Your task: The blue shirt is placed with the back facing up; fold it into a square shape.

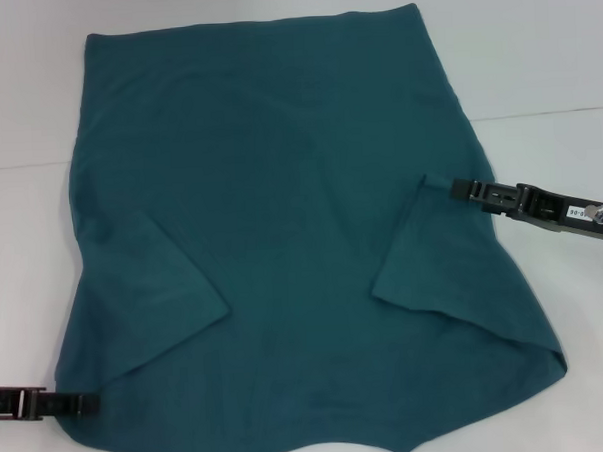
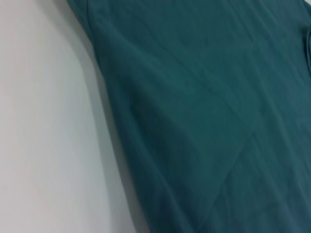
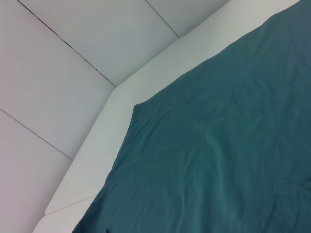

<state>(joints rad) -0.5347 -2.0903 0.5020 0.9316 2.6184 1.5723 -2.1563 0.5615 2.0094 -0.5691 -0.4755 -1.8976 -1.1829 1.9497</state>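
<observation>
blue shirt (image 1: 282,237) spread flat across the white table (image 1: 25,88), plain side up, hem toward the far edge, collar end at the near edge. both short sleeves folded inward over the body, left sleeve (image 1: 154,292) and right sleeve (image 1: 423,251) lying as slanted flaps. left gripper (image 1: 89,400) low at the near left corner of the cloth, fingertips touching its edge. right gripper (image 1: 458,186) at the right edge, tips above the top corner of the folded right sleeve.

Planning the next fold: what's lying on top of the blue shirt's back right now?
Both sleeves are folded inward onto the blue shirt: left sleeve, right sleeve. The right gripper is at the right sleeve's corner. Whatever lies under the folds is covered.
</observation>
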